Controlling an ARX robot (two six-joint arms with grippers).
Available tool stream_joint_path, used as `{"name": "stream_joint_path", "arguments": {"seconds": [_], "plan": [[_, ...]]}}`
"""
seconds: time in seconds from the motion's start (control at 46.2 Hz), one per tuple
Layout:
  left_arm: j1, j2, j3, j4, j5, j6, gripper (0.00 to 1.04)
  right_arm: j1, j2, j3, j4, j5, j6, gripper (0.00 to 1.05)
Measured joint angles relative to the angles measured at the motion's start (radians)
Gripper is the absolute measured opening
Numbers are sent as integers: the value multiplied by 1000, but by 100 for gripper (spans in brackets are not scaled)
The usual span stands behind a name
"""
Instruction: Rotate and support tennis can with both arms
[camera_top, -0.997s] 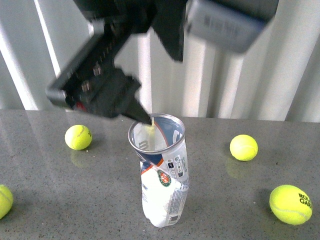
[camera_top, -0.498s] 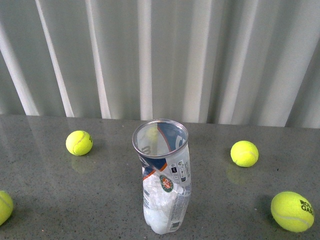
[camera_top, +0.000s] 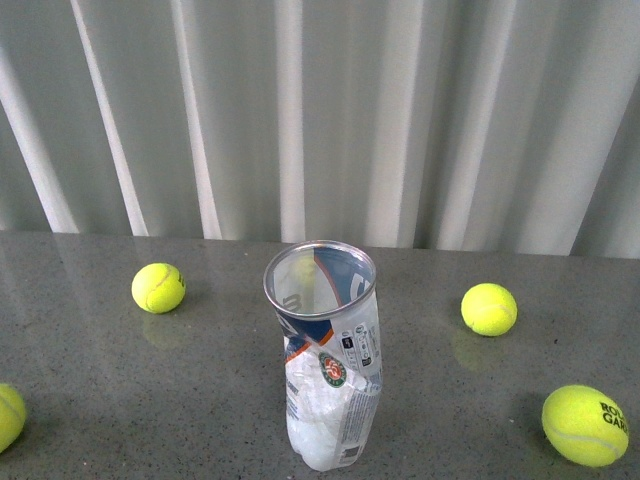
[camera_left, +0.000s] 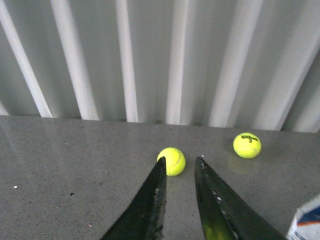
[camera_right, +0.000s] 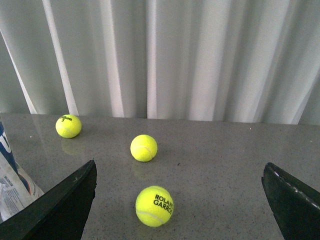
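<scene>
The left gripper (camera_left: 179, 170) shows two black tapering fingers (camera_left: 150, 200) with only a narrow slit between them; the jaws are nearly pressed together and pinch nothing, their tips hanging above the grey speckled stone worktop (camera_left: 75, 165). Just past the tips lies a yellow tennis ball (camera_left: 171, 161), apart from them, and another yellow ball with dark print (camera_left: 247, 145) sits further off near the pleated white curtain (camera_left: 150, 55). A corner of the can's label shows at the edge of that view.

The right gripper (camera_right: 180, 200) has its jaws spread wide, one black finger (camera_right: 60, 207) at each edge of the right wrist view, with nothing between them but bare worktop and a yellow ball printed "ROLAND GARROS" (camera_right: 154, 206). Two more yellow balls lie beyond. One finger is close beside the can's label; whether it touches cannot be told.

In the front view neither arm appears. The tennis can, a clear plastic tube with a navy, white and orange label and a silver metal rim (camera_top: 325, 370), stands on end in the middle of the worktop near the front edge, long axis vertical with a slight lean, its open mouth facing up. Its wall looks crumpled. Five yellow balls lie around it, well apart.
</scene>
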Motion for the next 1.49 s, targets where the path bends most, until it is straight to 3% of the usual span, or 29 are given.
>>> {"name": "stream_joint_path", "arguments": {"seconds": [0.087,0.693,1.495], "plan": [[-13,-53,-61,8,0,-3,3,0,0,0,0,0,0,98],[-14,-372,-254,-111,-4,-11,4,0,0,0,0,0,0,98],[-14,-679,-286,-354,-6,-14,4,0,0,0,0,0,0,98]]}}
